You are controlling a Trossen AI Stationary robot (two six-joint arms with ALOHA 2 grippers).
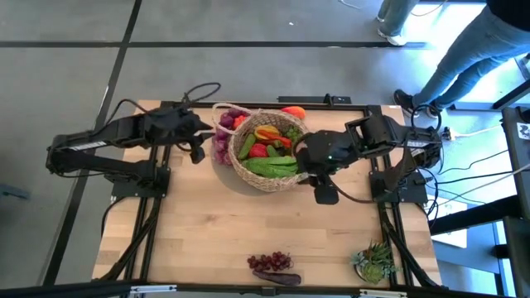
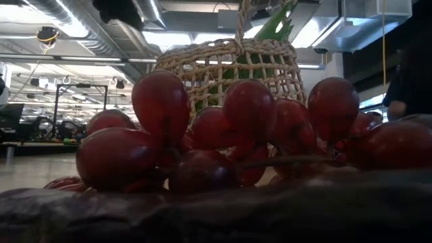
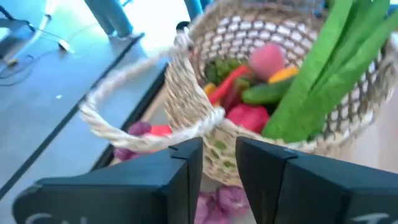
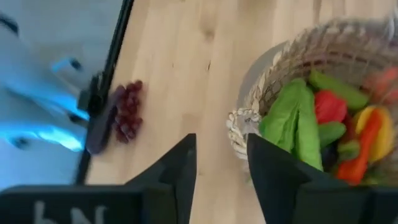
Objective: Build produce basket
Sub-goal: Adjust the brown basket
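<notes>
The basket point(image 1: 267, 157) sits at the far middle of the surface point(image 1: 215, 223), between the two arms, already filled with produce point(image 1: 269, 149). The one relation that matters now is where the grapes point(image 1: 270, 262) lie: well apart from the basket, on its near side at the surface's front edge, the bunch's long axis running along that edge.

The right gripper point(image 4: 221, 171) hangs at the basket's near right rim, its fingers point(image 4: 180, 174) slightly parted and holding nothing; in its wrist view the grapes show well off from the basket. The left gripper point(image 3: 219, 171) hovers at the basket's left side, close to the loop handle point(image 3: 124, 118), fingers a little apart and empty. The right arm looks the nearer to the grapes.

Counted: one basket, one bunch of grapes on the front edge, one potted plant point(image 1: 377, 261) at the front right. A purple piece point(image 1: 222, 141) lies against the basket's left wall; what it is I cannot tell.
</notes>
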